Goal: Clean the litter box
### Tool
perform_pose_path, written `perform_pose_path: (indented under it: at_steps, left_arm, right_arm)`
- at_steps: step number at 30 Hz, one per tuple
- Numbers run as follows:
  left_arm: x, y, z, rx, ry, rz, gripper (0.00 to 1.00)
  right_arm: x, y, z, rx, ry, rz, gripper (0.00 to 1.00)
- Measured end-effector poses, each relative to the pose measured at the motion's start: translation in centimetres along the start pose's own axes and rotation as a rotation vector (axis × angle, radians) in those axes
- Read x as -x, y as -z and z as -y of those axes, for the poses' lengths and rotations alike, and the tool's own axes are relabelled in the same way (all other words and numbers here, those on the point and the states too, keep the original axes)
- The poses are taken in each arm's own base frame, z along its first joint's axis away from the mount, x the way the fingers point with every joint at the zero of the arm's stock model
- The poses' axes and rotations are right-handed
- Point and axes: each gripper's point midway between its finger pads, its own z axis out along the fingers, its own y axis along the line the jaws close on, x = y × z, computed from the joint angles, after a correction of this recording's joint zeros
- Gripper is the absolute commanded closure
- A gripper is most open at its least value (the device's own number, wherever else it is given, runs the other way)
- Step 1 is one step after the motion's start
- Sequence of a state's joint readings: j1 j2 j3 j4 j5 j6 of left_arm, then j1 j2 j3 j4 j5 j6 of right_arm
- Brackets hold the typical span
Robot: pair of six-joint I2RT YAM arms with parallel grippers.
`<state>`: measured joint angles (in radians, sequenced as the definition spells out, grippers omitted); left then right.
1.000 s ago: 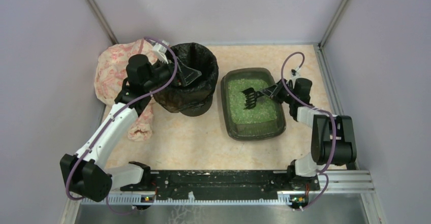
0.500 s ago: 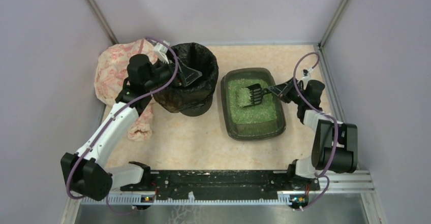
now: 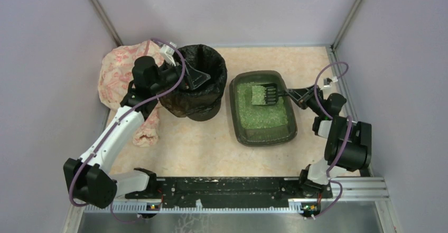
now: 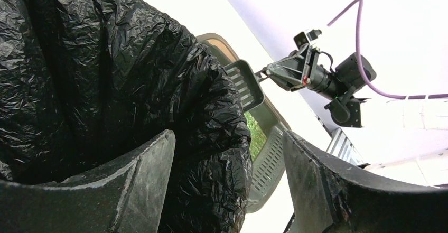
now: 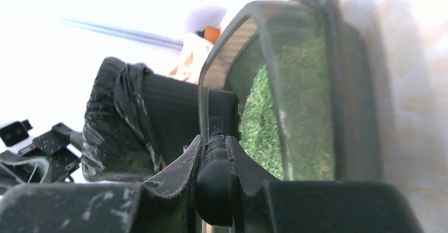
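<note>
Litter box (image 3: 233,109) sits just right of bin (image 3: 196,105); right claw (image 3: 297,92), clamped on scoop (image 3: 264,94) handle, holds loaded scoop over box's far end, bin due left; left claw (image 3: 180,77) gapes wide at bin rim.

a robot lab test booth: plain lilac walls (image 3: 47,43), metal corner posts (image 3: 100,12), robot arms (image 3: 113,138) bolted to a near rail (image 3: 227,186).
</note>
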<state>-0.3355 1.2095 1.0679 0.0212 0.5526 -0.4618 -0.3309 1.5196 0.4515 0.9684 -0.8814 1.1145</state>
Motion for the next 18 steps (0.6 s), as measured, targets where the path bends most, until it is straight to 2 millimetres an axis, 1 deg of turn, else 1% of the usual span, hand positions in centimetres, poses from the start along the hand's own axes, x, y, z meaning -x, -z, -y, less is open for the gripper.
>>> perform_pose_path:
  at_steps: [3,5,6,9,11,12,14,15,17,18]
  left_arm:
    - [-0.1,-0.1,0.0,-0.006,0.007,-0.006,0.20]
    - [-0.3,-0.3,-0.1,-0.006,0.014,-0.011,0.20]
    - [-0.3,-0.3,-0.2,-0.005,0.015,-0.012,0.20]
    - [-0.3,-0.3,-0.2,-0.005,0.014,-0.012,0.20]
    - [-0.3,-0.3,-0.2,-0.005,0.014,-0.012,0.20]
    - [-0.4,-0.3,-0.2,-0.004,0.014,-0.013,0.20]
    - [-0.3,-0.3,-0.2,-0.005,0.014,-0.013,0.20]
    - [-0.3,-0.3,-0.2,-0.006,0.014,-0.013,0.20]
    - [-0.4,-0.3,-0.1,-0.008,0.014,-0.014,0.20]
    - [-0.4,-0.3,-0.1,-0.008,0.014,-0.014,0.20]
  right_arm:
    - [-1.6,-0.9,-0.6,0.031,-0.010,-0.045,1.00]
    - [-2.3,-1.0,-1.1,0.049,-0.006,-0.066,1.00]
    - [-2.2,-0.9,-1.1,0.055,-0.003,-0.062,1.00]
    - [-0.7,-0.2,-0.7,0.046,-0.012,-0.012,1.00]
    - [0.2,0.0,-0.8,0.050,-0.010,0.020,1.00]
    - [0.3,-0.1,-1.0,0.058,-0.003,0.027,1.00]
    - [-0.7,-0.8,-1.6,0.078,0.006,-0.001,1.00]
    - [-1.8,-1.2,-1.9,0.089,0.004,-0.032,1.00]
    - [-3.1,-1.6,-2.3,0.102,0.003,-0.076,1.00]
    - [-3.1,-1.5,-2.3,0.104,0.007,-0.079,1.00]
